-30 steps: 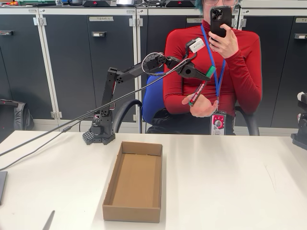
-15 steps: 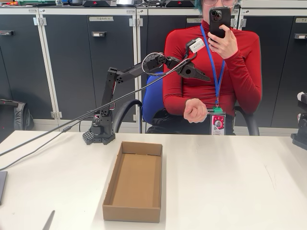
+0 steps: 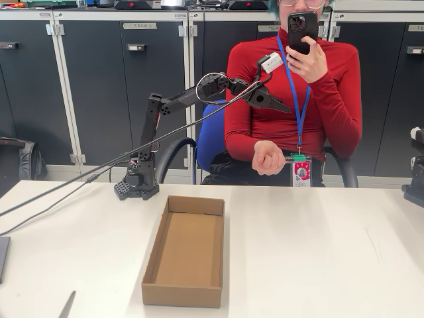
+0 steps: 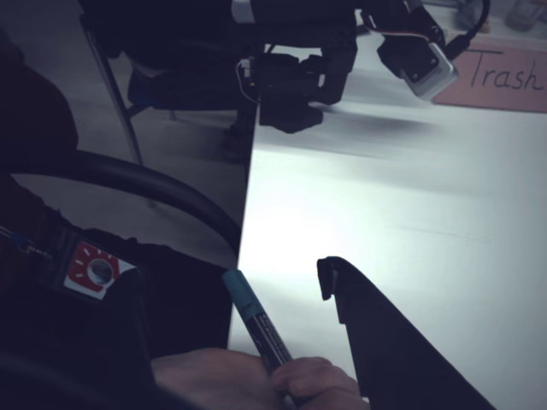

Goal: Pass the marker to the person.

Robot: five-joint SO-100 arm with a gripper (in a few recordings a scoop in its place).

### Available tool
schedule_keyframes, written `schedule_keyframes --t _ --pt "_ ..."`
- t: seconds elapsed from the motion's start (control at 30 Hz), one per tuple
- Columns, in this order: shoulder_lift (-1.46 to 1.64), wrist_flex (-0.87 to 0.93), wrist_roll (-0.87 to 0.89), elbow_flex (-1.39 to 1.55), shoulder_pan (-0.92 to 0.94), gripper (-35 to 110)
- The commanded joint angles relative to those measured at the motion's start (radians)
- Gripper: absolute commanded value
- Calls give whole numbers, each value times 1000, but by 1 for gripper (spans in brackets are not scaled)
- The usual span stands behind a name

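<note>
The person (image 3: pixel 291 86) sits behind the table in a red sweater with a blue lanyard. Their lowered fist (image 3: pixel 268 157) holds the marker (image 3: pixel 296 157) level, its green cap poking out beside the badge. In the wrist view the marker (image 4: pixel 256 320) rises out of the person's hand (image 4: pixel 256 380), cap up, just left of my dark finger (image 4: pixel 367 342). My gripper (image 3: pixel 278 105) hangs at the person's chest height, above the fist and apart from it. It is open and holds nothing.
An open cardboard box (image 3: pixel 185 248) lies on the white table (image 3: pixel 318 265) in front of the arm's base (image 3: pixel 136 187). A thin grey blade (image 3: pixel 67 305) lies at the front left. The person's raised hand holds a phone (image 3: pixel 303 30). A cable (image 3: pixel 66 189) runs off to the left.
A second ago my gripper held the marker by its green cap while the person's hand took the lower end. The person has since pulled it down to their lap. The arm stayed put.
</note>
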Motion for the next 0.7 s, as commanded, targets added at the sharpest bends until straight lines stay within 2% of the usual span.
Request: schedule_keyframes --t 0.0,0.2,0.27,0.3,0.37,0.4,0.67 --pt "25 -20 -15 -29 -26 44" --pt "25 -29 -20 -35 -20 43" --pt "25 -25 -28 -38 -20 37" --pt "25 -20 -41 -40 -18 28" --pt "26 -28 -32 -43 -17 -1" --pt "26 -37 -17 -46 -15 -5" --pt "52 -112 -23 -67 61 -5"
